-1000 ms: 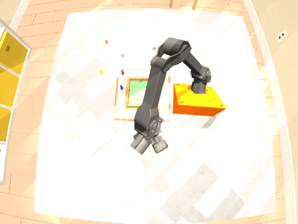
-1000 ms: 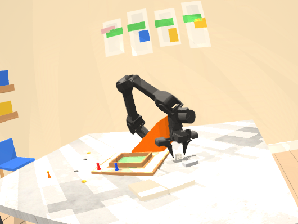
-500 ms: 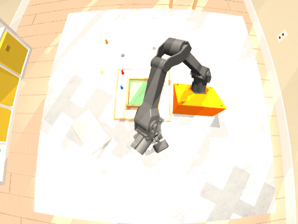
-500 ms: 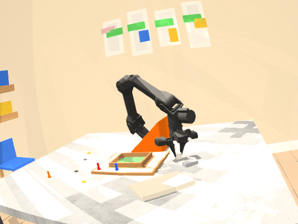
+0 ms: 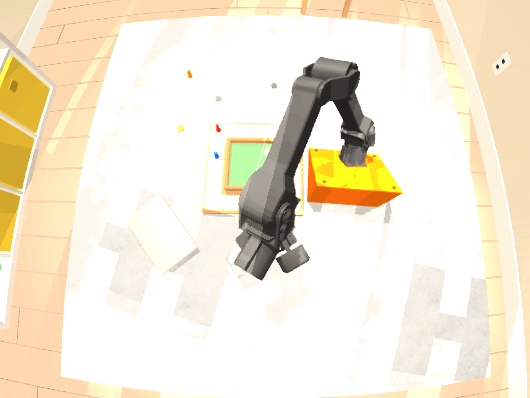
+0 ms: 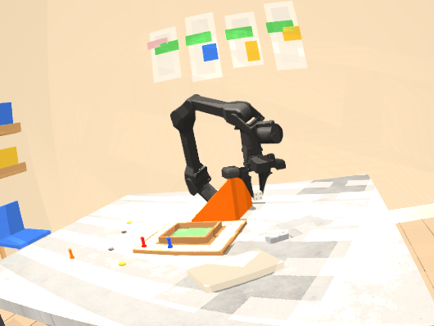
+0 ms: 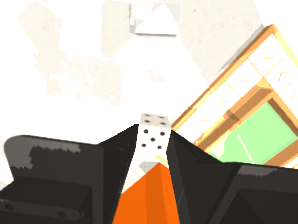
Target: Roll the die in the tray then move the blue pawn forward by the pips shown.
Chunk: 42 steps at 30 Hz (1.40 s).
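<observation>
- A white and grey patterned table top point(image 6: 327, 262) is seen carrying everything.
- A dark grey jointed robot arm point(image 5: 280, 160) is mounted on an orange wedge-shaped base block point(image 5: 350, 182) and arched over the board towards the table's near part.
- A square cream game board with a wooden edge point(image 6: 229, 242) is laid flat beside the base block; a wooden-rimmed tray with a green floor point(image 6: 192, 233) is set in its middle, and nothing is seen lying in it.
- A flat cream slab point(image 6: 235, 270) is lying near the board.
- The black two-fingered gripper point(image 7: 152, 142) is closed on a small white die with black pips point(image 7: 154, 131), clamped between the fingertips, outside the tray.
- A small blue pawn point(image 6: 169, 242) and a small red pawn point(image 6: 142, 242) are standing on the board's border, near each other, outside the tray.
- A small orange pawn point(image 6: 71, 253) is standing on the table, well apart from the board.
</observation>
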Tool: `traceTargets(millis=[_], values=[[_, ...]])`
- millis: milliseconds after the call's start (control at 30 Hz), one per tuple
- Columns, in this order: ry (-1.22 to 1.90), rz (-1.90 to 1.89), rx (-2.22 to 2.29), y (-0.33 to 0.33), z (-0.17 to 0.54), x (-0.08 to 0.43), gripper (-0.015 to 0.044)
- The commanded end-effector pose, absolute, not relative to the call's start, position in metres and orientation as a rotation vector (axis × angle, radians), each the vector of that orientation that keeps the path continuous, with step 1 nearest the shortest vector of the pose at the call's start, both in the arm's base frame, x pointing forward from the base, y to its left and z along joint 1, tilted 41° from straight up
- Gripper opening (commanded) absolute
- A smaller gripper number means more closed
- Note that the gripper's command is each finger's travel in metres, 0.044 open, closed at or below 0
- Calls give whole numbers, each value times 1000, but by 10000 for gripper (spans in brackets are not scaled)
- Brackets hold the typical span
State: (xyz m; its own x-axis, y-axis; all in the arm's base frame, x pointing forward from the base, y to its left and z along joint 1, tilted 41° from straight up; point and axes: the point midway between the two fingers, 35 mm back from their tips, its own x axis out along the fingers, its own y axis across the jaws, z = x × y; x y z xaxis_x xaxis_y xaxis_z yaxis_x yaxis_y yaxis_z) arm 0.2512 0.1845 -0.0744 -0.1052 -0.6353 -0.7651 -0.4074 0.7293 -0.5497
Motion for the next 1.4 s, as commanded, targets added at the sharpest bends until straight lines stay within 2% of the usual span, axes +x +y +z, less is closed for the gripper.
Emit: traceTargets(millis=[0, 200, 800, 1367], values=[[1727, -235, -818, 198, -56, 250, 0], [1735, -202, -843, 192, -52, 254, 0], [1795, 180, -1135, 120, -11, 285, 0], [1822, 530, -1407, 43, 25, 291, 0]])
